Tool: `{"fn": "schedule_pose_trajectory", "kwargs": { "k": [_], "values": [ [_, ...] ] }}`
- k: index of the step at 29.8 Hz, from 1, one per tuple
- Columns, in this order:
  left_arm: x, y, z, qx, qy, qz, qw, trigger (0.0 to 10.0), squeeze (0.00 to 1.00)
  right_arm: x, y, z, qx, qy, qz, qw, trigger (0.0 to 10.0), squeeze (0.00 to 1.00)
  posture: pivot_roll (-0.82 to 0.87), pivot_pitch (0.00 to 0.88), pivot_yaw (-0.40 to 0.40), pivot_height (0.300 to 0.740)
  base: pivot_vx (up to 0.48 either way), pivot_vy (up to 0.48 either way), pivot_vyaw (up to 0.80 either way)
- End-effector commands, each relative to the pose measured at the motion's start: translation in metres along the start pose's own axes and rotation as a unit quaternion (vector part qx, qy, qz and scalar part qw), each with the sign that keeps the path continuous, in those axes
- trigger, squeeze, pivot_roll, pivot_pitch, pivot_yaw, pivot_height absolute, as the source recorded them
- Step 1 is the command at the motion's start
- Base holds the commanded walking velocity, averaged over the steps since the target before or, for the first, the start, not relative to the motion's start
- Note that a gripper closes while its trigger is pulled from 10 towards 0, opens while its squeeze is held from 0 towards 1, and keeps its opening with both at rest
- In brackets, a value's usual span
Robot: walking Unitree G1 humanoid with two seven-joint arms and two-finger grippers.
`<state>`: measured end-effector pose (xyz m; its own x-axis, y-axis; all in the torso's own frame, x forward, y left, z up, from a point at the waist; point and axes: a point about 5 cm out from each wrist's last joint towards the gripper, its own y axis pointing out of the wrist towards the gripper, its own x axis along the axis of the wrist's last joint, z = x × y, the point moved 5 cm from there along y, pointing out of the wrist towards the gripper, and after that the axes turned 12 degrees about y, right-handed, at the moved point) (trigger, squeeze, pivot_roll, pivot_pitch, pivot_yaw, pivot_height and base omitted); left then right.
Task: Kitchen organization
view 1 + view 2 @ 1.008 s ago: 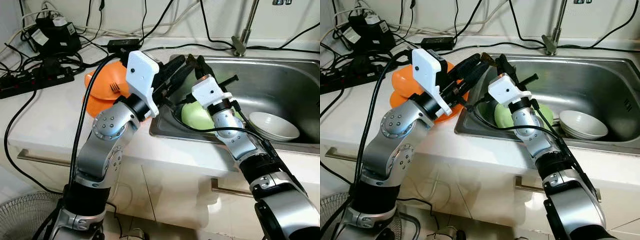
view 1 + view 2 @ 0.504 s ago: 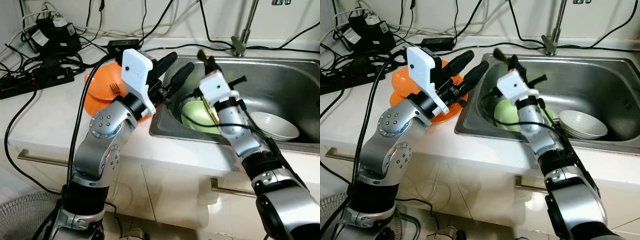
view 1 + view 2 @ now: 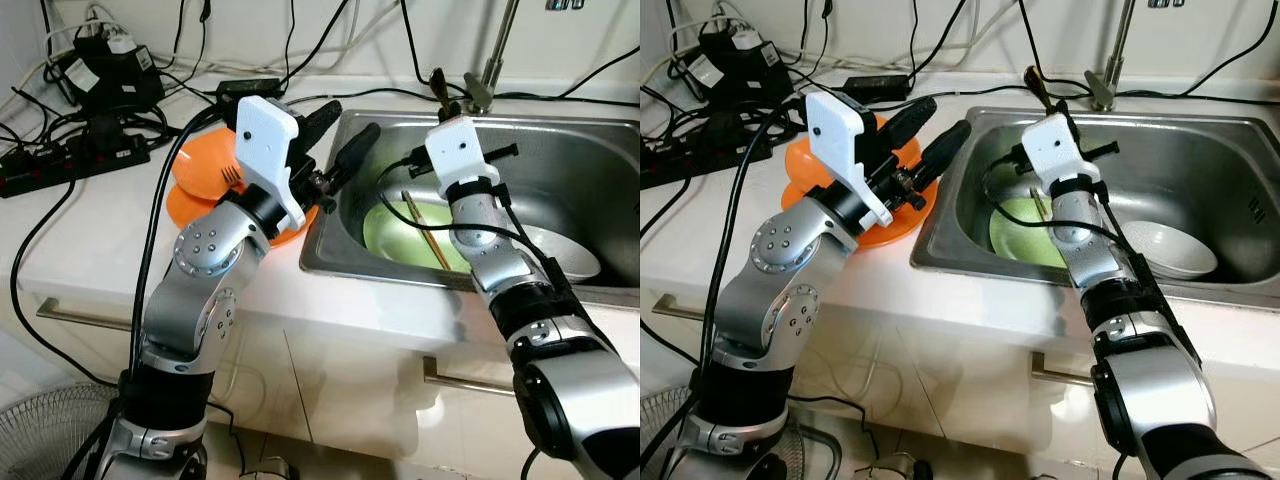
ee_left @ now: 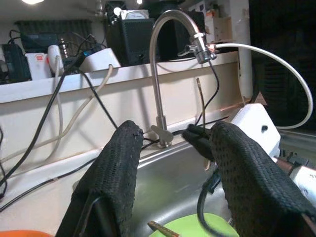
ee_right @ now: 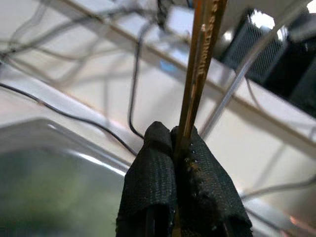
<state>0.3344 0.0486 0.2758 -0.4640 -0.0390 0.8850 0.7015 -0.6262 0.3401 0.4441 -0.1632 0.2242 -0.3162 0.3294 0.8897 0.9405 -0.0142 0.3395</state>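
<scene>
My right gripper (image 3: 441,92) is raised over the back left of the steel sink (image 3: 560,140), shut on a thin brown metal utensil that points up past its fingertips. Below it a light green plate (image 3: 400,235) lies in the sink, with a chopstick (image 3: 426,232) resting across it. A white bowl (image 3: 565,255) sits to the plate's right. My left gripper (image 3: 352,120) hovers open above the sink's left rim, nothing between its fingers. Stacked orange bowls (image 3: 195,180) stand on the counter behind the left arm.
A faucet (image 3: 486,75) rises behind the sink. Power strips, adapters and black cables (image 3: 95,120) crowd the counter's back left. White counter runs along the front, cabinet handles (image 3: 455,375) sit below, and a fan (image 3: 40,440) stands on the floor.
My right gripper moved toward the back of the sink, carrying the metal utensil. My left gripper drew back slightly to the left and opened wider.
</scene>
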Motion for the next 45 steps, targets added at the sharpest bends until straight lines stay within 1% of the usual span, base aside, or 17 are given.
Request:
{"fn": "schedule_pose_trajectory", "kwargs": {
  "k": [1, 4, 7, 11, 12, 13, 14, 16, 17, 19, 22, 23, 25, 30, 36, 44, 45],
  "values": [
    [-0.008, -0.006, 0.009, 0.019, 0.004, 0.021, 1.000, 10.0, 0.00, 0.000, 0.009, -0.025, -0.043, 0.038, 0.026, 0.998, 10.0, 0.00, 0.18, 0.033, 0.100, 0.740, 0.000, 0.000, 0.00],
    [-0.014, -0.009, 0.007, 0.017, 0.007, 0.036, 0.999, 10.0, 0.00, -0.009, 0.013, -0.044, -0.073, 0.087, 0.068, 0.991, 10.0, 0.00, 0.17, 0.038, 0.098, 0.740, 0.000, 0.000, 0.00],
    [-0.018, -0.010, 0.002, 0.010, 0.004, 0.044, 0.999, 10.0, 0.00, -0.023, 0.012, -0.051, -0.083, 0.140, 0.115, 0.980, 10.0, 0.00, 0.17, 0.042, 0.097, 0.740, 0.000, 0.000, 0.00],
    [-0.019, -0.010, -0.002, 0.001, 0.003, 0.049, 0.999, 10.0, 0.00, -0.035, 0.009, -0.050, -0.079, 0.158, 0.150, 0.973, 10.0, 0.00, 0.18, 0.043, 0.094, 0.740, 0.000, 0.000, 0.00],
    [-0.023, -0.011, -0.005, -0.010, 0.000, 0.060, 0.998, 10.0, 0.00, -0.046, 0.004, -0.045, -0.074, 0.174, 0.180, 0.965, 10.0, 0.00, 0.18, 0.044, 0.093, 0.740, 0.000, 0.000, 0.00],
    [-0.025, -0.012, -0.007, -0.016, 0.000, 0.067, 0.998, 10.0, 0.00, -0.051, 0.002, -0.043, -0.071, 0.182, 0.192, 0.962, 10.0, 0.00, 0.18, 0.044, 0.093, 0.740, 0.000, 0.000, 0.00],
    [-0.033, -0.015, -0.013, -0.031, -0.001, 0.090, 0.995, 10.0, 0.00, -0.058, -0.002, -0.038, -0.065, 0.195, 0.212, 0.955, 10.0, 0.00, 0.18, 0.046, 0.092, 0.740, 0.000, 0.000, 0.00],
    [-0.038, -0.017, -0.018, -0.044, -0.001, 0.106, 0.993, 10.0, 0.00, -0.062, -0.004, -0.035, -0.062, 0.201, 0.222, 0.952, 10.0, 0.00, 0.18, 0.046, 0.092, 0.740, 0.000, 0.000, 0.00],
    [-0.048, -0.022, -0.027, -0.070, -0.002, 0.134, 0.989, 10.0, 0.00, -0.066, -0.007, -0.032, -0.059, 0.206, 0.233, 0.949, 10.0, 0.00, 0.18, 0.046, 0.092, 0.740, 0.000, 0.000, 0.00],
    [-0.062, -0.028, -0.036, -0.096, -0.002, 0.168, 0.981, 10.0, 0.00, -0.069, -0.008, -0.028, -0.053, 0.213, 0.242, 0.945, 10.0, 0.00, 0.18, 0.045, 0.093, 0.740, 0.000, 0.000, 0.00],
    [-0.068, -0.032, -0.040, -0.107, -0.014, 0.193, 0.975, 10.0, 0.00, -0.071, -0.010, -0.025, -0.049, 0.220, 0.249, 0.942, 10.0, 0.00, 0.18, 0.043, 0.093, 0.740, 0.000, 0.000, 0.00],
    [-0.078, -0.035, -0.041, -0.099, -0.018, 0.210, 0.972, 10.0, 0.00, -0.074, -0.012, -0.020, -0.041, 0.224, 0.258, 0.939, 10.0, 0.00, 0.18, 0.040, 0.092, 0.740, 0.000, 0.000, 0.00],
    [-0.078, -0.035, -0.041, -0.099, -0.018, 0.210, 0.972, 10.0, 0.00, -0.074, -0.012, -0.020, -0.041, 0.224, 0.258, 0.939, 10.0, 0.00, 0.18, 0.040, 0.092, 0.740, 0.000, 0.000, 0.00],
    [-0.095, -0.039, -0.038, -0.073, -0.036, 0.245, 0.966, 10.0, 0.00, -0.081, -0.019, -0.009, -0.027, 0.226, 0.273, 0.935, 10.0, 0.00, 0.18, 0.026, 0.094, 0.740, 0.000, 0.000, 0.00],
    [-0.102, -0.040, -0.041, -0.076, -0.056, 0.264, 0.960, 10.0, 0.00, -0.092, -0.028, 0.001, -0.016, 0.224, 0.295, 0.929, 10.0, 0.00, 0.18, 0.015, 0.093, 0.740, 0.000, 0.000, 0.00],
    [-0.107, -0.041, -0.042, -0.073, -0.059, 0.272, 0.958, 10.0, 0.00, -0.098, -0.035, 0.009, -0.006, 0.224, 0.307, 0.925, 10.0, 0.00, 0.18, 0.005, 0.096, 0.740, 0.000, 0.000, 0.00],
    [-0.107, -0.041, -0.043, -0.073, -0.059, 0.272, 0.958, 10.0, 0.00, -0.098, -0.035, 0.010, -0.005, 0.225, 0.307, 0.925, 10.0, 0.04, 0.18, 0.003, 0.095, 0.740, 0.000, 0.000, 0.00]
  ]
}}
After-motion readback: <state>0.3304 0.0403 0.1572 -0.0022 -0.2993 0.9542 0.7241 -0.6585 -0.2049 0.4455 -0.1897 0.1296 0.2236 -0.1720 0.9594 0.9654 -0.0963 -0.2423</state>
